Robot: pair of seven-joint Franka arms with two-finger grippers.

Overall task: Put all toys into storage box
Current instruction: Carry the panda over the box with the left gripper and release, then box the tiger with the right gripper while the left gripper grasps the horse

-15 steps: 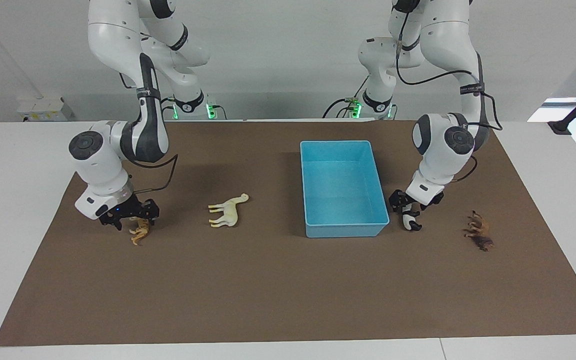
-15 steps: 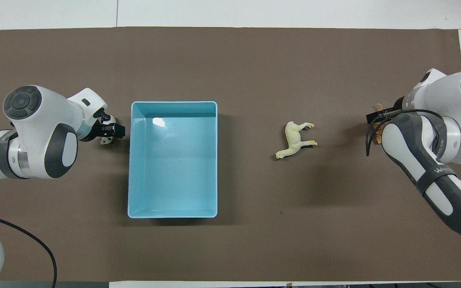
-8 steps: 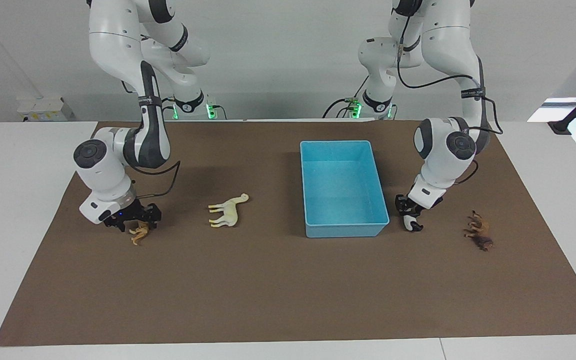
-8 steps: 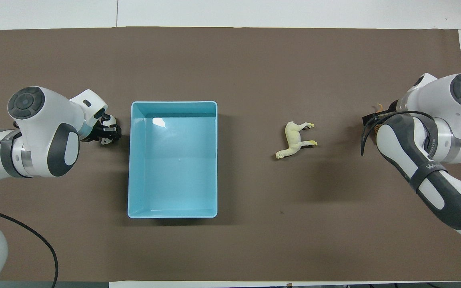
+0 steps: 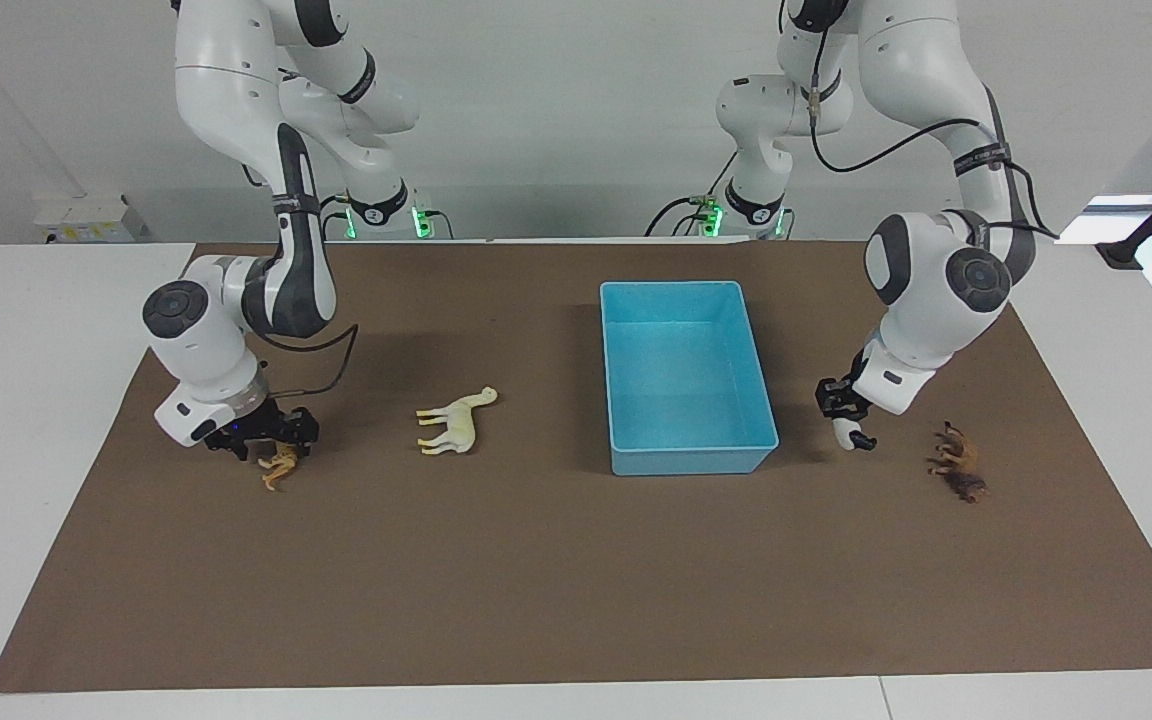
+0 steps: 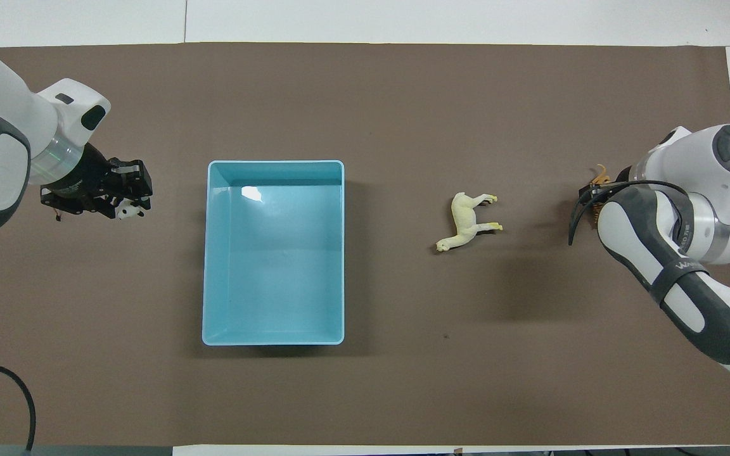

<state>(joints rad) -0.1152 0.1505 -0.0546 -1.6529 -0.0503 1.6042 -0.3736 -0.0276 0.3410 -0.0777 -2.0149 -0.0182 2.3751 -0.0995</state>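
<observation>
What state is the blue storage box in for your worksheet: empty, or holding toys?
Empty. The storage box shows only its bare blue floor in both views; the camel lies outside it on the mat.

Left arm: forearm angled down from a raised elbow, wrist bent toward the table. Left gripper (image 5: pixel 848 418) (image 6: pixel 125 201) points downward, fingers closed on the panda (image 5: pixel 851 436) (image 6: pixel 129 211), clear of the mat.

Right arm: elbow bent low, wrist turned down. Right gripper (image 5: pixel 271 445) sits low at the mat, fingers closing on the tiger (image 5: pixel 279 467) (image 6: pixel 596 180).
</observation>
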